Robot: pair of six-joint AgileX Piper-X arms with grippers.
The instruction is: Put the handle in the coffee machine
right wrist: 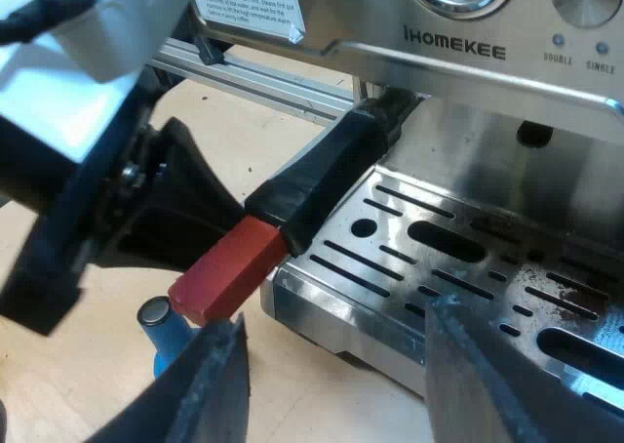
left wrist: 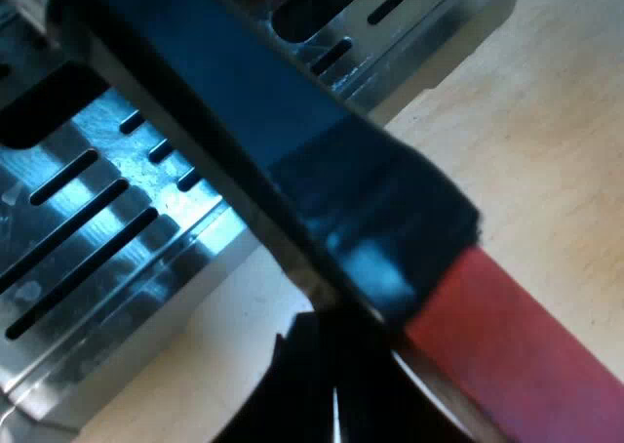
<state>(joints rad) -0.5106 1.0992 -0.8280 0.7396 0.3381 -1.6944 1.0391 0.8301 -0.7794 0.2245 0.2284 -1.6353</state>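
Handle (right wrist: 322,184): dark shaft runs from under the espresso machine (right wrist: 458,48) front out past the drip tray (right wrist: 336,311) corner, w/ its red end (right wrist: 229,267) near the blue tamper (right wrist: 166,336). My left gripper (right wrist: 200,219) is at the red end; can't tell if it's clamping. My right gripper (right wrist: 336,316) is spread, empty, over the tray. Prob. mid-lock, so turn the handle flat & steady, head pressed up, till it stops. Keep the right arm clear.
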